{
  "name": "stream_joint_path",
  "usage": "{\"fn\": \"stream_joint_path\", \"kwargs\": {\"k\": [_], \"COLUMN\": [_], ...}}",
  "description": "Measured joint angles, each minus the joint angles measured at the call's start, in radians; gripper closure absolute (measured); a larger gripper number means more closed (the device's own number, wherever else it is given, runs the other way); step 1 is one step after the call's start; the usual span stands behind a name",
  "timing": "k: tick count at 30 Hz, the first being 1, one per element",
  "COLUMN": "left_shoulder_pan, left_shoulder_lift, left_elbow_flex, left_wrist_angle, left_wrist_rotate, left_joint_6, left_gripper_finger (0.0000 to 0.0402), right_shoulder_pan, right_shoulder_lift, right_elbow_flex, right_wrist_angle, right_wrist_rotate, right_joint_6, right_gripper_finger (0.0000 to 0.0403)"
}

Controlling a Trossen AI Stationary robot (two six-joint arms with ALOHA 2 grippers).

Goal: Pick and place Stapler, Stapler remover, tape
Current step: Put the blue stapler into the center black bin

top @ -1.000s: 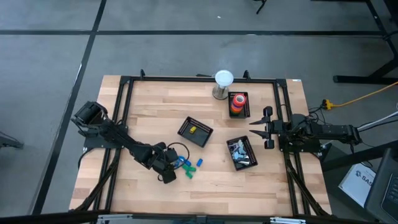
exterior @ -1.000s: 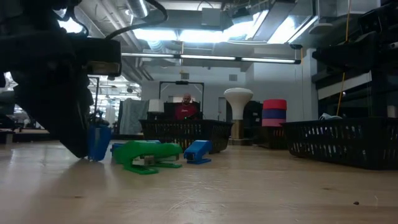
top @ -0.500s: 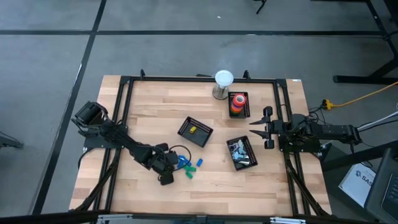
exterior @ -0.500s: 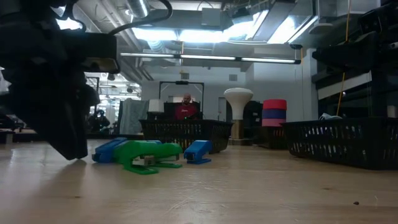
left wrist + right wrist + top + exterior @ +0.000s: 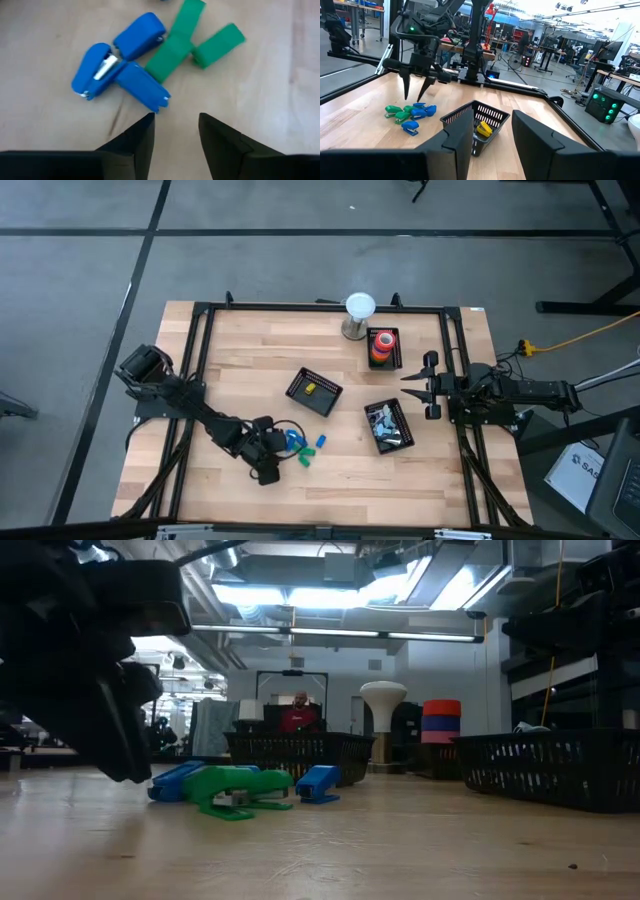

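A cluster of blue staplers [image 5: 120, 70] and green staplers [image 5: 195, 45] lies flat on the wood, left of the table's middle [image 5: 303, 448]. My left gripper [image 5: 176, 117] is open and hovers just on the near-left side of the cluster [image 5: 265, 464], touching nothing. In the low view it is the dark mass [image 5: 110, 730] left of the blue and green staplers [image 5: 235, 790]. The tape rolls [image 5: 381, 345] sit stacked in a far black basket. My right gripper [image 5: 408, 385] waits open at the right edge.
A black basket [image 5: 300, 385] holding a yellow item stands mid-table, and another basket [image 5: 388, 426] with small items stands right of it. A white-topped post [image 5: 359, 315] stands at the far edge. A black frame rail [image 5: 200, 350] borders the table. Bare wood lies toward the near edge.
My left gripper has let go of a blue stapler, which stood upright between its fingers a second ago and now lies flat beside the green ones. The gripper has since risen a little and drawn back toward the near-left of the table.
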Motion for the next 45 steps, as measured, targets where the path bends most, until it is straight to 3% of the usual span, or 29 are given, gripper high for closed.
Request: {"fn": "stream_joint_path", "kwargs": {"k": [8, 16, 23, 36, 45], "left_shoulder_pan": [0.005, 0.012, 0.012, 0.012, 0.015], "left_shoulder_lift": [0.062, 0.093, 0.093, 0.093, 0.087], "left_elbow_flex": [0.003, 0.002, 0.002, 0.002, 0.021], "left_wrist_angle": [0.006, 0.077, 0.046, 0.018, 0.004], "left_wrist_rotate": [-0.102, -0.149, -0.159, -0.178, -0.162], "left_joint_6": [-0.126, -0.094, -0.096, -0.072, 0.019], "left_gripper_finger": [0.0196, 0.0177, 0.0212, 0.0335, 0.0328], "right_shoulder_pan": [0.000, 0.000, 0.000, 0.000, 0.000], "right_shoulder_lift": [0.000, 0.000, 0.000, 0.000, 0.000], "right_elbow_flex": [0.000, 0.000, 0.000, 0.000, 0.000], "right_wrist_angle": [0.000, 0.000, 0.000, 0.000, 0.000], "right_wrist_rotate": [0.000, 0.000, 0.000, 0.000, 0.000], "right_joint_6": [0.000, 0.000, 0.000, 0.000, -0.001], "right_gripper_finger": [0.0263, 0.0263, 0.0263, 0.0263, 0.0263]}}
